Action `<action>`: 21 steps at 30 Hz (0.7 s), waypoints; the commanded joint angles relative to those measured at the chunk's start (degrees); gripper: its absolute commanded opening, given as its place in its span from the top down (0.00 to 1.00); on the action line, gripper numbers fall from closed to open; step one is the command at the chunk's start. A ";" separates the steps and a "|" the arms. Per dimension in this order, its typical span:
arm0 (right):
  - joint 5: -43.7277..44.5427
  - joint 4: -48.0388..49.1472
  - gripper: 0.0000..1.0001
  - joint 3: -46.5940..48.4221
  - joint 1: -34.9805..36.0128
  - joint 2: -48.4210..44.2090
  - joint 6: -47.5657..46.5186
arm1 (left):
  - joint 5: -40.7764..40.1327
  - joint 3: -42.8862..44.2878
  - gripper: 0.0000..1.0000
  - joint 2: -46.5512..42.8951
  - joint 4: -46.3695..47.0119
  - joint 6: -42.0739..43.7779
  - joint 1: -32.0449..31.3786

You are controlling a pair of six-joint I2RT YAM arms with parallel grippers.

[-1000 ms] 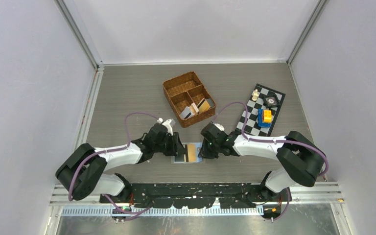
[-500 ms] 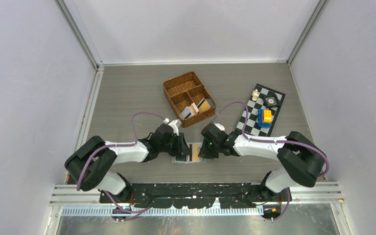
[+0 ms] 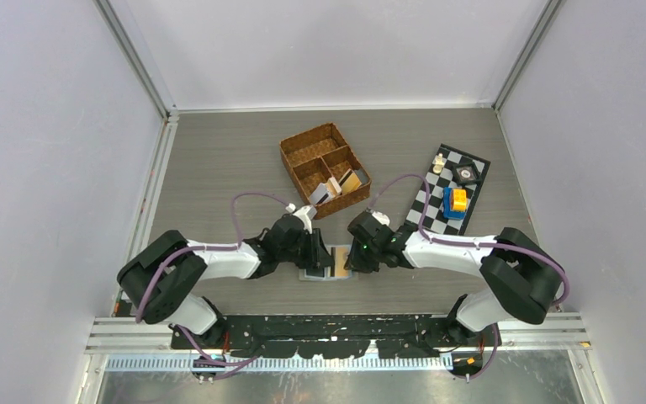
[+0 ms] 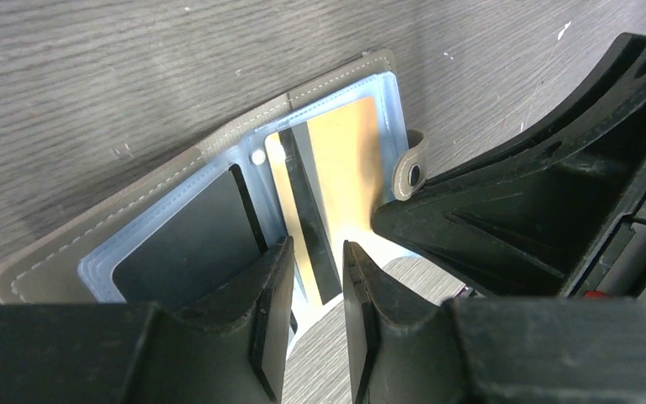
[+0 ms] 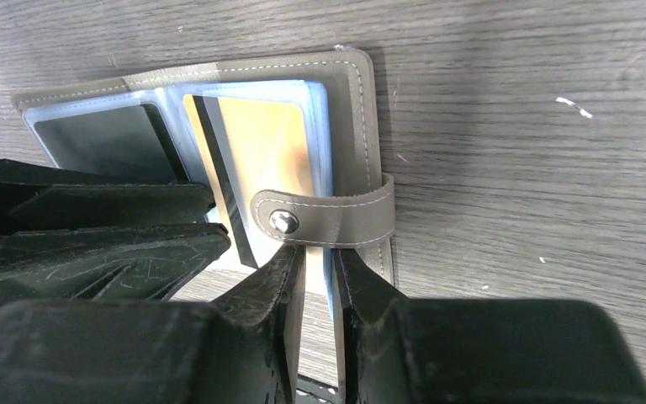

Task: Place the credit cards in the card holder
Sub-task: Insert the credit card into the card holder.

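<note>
Left end effector (image 4: pixel 318 261) fingers stand close astride gold credit card's (image 4: pixel 345 160) near end, grip unclear; right end effector (image 5: pixel 315 257) part open astride near edge of open card holder (image 5: pixel 362 126), which lies between both; wicker basket (image 3: pixel 324 168) with spare cards (image 3: pixel 352 179) beyond on tabletop (image 3: pixel 219 160)

Left end effector (image 3: pixel 318 252) faces right end effector (image 3: pixel 349 255); jaws narrow.

We see a robotics lab test cell: plain pale walls (image 3: pixel 320 50) framed by aluminium posts (image 3: pixel 135 59), a grey wood-grain table (image 3: pixel 219 160), and two robot arms (image 3: pixel 219 263) bolted to a metal rail (image 3: pixel 135 337).
</note>
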 commanded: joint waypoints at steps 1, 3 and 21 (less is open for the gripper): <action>4.84 -2.11 0.76 -0.94 0.06 -2.27 -0.31 | 1.21 0.95 0.71 -2.16 0.85 -0.90 -1.58; 5.23 -3.36 0.72 -0.84 0.06 -3.60 -0.61 | 0.24 1.26 0.70 -5.16 -2.82 0.20 -1.58; 7.32 -8.07 0.67 1.85 2.39 -11.77 -3.05 | -7.97 4.12 0.31 -22.25 -33.88 8.86 2.34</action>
